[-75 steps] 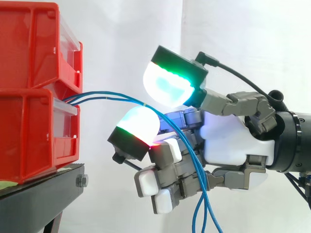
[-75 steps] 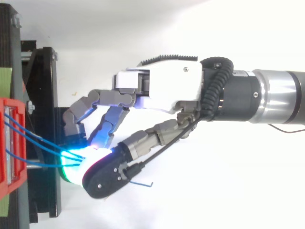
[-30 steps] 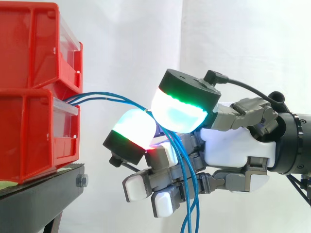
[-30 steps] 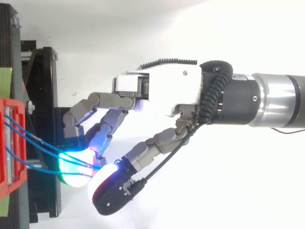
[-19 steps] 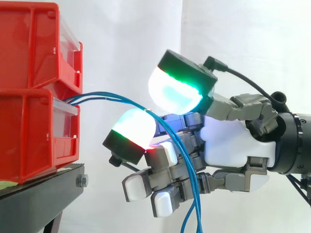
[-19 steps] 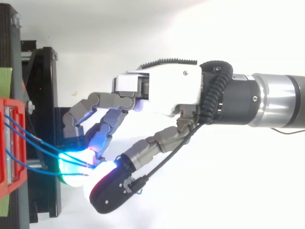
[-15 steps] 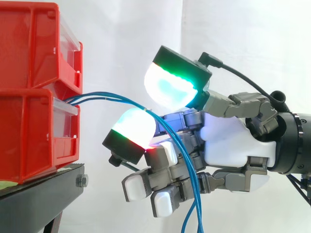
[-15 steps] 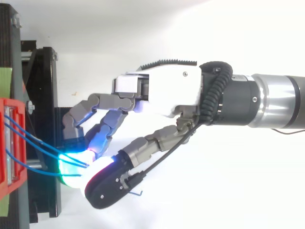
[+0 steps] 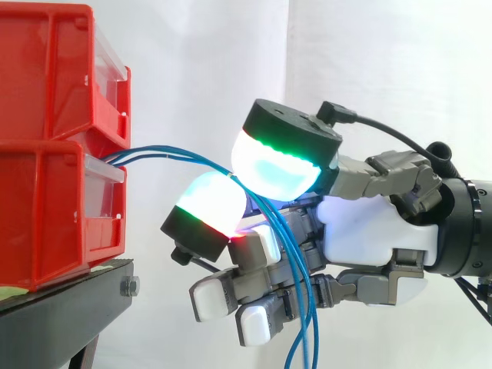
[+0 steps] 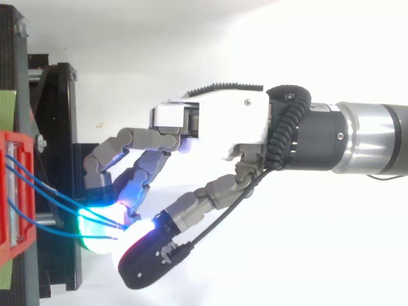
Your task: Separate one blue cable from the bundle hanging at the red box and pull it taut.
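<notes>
Three thin blue cables [image 9: 165, 154] leave the gap between the two stacked red bins [image 9: 54, 207] and arc right into my hand [image 9: 369, 231]. They run over a finger pad [image 9: 211, 204] that glows white with a red edge. The thumb pad [image 9: 277, 165], cyan and green, presses down on them from above. Below the pinch the cables [image 9: 304, 323] hang down past the curled lower fingers. From above, the cables [image 10: 44, 188] spread out of the red bin [image 10: 13, 191] and meet at the glowing pads [image 10: 95, 229] of the hand [image 10: 217, 121]. I cannot tell one strand apart from the others in the pinch.
The bins stand on a black stand [image 9: 69, 307] at the left, with a bolt at its corner. The stand's black frame [image 10: 60, 127] lies just left of the fingertips. A white curtain hangs behind, and open space lies to the right of the bins.
The thumb, raised off the cables half a second ago, has come back down onto them against the finger pad. The hanging strands have spread a little apart. The arm has barely shifted.
</notes>
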`<action>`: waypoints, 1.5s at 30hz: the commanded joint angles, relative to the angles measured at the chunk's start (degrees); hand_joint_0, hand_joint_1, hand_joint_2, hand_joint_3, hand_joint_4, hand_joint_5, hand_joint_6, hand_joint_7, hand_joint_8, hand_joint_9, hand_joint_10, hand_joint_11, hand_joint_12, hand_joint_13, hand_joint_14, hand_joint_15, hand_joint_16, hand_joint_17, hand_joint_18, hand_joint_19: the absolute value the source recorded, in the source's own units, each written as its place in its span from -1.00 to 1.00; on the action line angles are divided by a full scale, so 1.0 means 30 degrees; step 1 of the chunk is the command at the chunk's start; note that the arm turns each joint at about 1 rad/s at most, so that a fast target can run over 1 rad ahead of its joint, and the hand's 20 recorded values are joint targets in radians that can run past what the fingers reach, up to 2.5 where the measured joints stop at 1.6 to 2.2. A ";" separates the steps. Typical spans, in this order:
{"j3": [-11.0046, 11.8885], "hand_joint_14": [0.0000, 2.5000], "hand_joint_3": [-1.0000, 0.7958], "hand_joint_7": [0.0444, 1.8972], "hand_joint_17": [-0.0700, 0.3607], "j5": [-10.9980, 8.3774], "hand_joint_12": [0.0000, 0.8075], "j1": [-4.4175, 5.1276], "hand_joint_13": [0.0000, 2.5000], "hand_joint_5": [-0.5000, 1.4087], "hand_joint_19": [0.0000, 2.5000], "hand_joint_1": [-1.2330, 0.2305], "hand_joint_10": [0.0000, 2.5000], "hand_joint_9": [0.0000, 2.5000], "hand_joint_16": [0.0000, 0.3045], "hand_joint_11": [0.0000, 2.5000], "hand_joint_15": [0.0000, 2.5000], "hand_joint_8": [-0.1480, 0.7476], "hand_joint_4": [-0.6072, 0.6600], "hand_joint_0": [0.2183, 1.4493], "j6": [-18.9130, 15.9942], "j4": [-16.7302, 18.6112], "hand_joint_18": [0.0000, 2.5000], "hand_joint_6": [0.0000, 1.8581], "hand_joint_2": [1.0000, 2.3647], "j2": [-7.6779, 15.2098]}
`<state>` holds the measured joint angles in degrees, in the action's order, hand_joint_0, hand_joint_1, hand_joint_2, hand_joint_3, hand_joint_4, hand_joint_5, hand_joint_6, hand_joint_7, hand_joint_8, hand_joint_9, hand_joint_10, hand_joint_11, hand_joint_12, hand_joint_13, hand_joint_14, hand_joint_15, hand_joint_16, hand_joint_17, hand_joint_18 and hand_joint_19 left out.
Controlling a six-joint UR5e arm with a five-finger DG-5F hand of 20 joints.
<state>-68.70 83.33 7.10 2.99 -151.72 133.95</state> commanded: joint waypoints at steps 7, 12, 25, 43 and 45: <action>-0.0422 -0.99 -0.44 0.19 -0.23 0.0026 -0.08 0.0006 -0.46 -0.69 -0.64 -0.43 -0.98 -0.29 -0.72 -0.34 -0.65 0.18 0.37 -0.24 0.0000 0.0008 -0.35 -0.09 -1.00 0.0000; -0.0568 -0.99 -0.44 0.14 -0.23 -0.0003 -0.07 0.0065 -0.44 -0.68 -0.63 -0.15 -0.98 -0.26 -0.72 -0.35 -0.64 0.21 0.37 -0.42 0.0000 0.0272 -0.34 -0.10 -1.00 0.0000; -0.0568 -0.99 -0.12 0.27 -0.24 -0.0032 -0.06 0.0094 -0.42 -0.67 -0.63 -0.28 -0.98 -0.23 -0.73 -0.35 -0.64 0.24 0.31 -0.30 0.0000 0.0272 -0.33 -0.10 -0.97 0.0000; -0.0568 -0.99 -0.44 0.17 -0.23 -0.0208 -0.05 0.0036 -0.43 -0.70 -0.63 -0.07 -0.99 -0.26 -0.72 -0.34 -0.64 0.24 0.39 -0.39 -0.0029 0.0301 -0.33 -0.09 -1.00 -0.0029; -0.0568 -0.99 -0.43 0.19 -0.23 -0.0208 -0.05 0.0065 -0.42 -0.70 -0.63 -0.04 -0.99 -0.24 -0.72 -0.34 -0.64 0.24 0.38 -0.33 -0.0029 0.0330 -0.33 -0.09 -1.00 -0.0029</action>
<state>-70.38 82.72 7.24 2.88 -150.79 133.87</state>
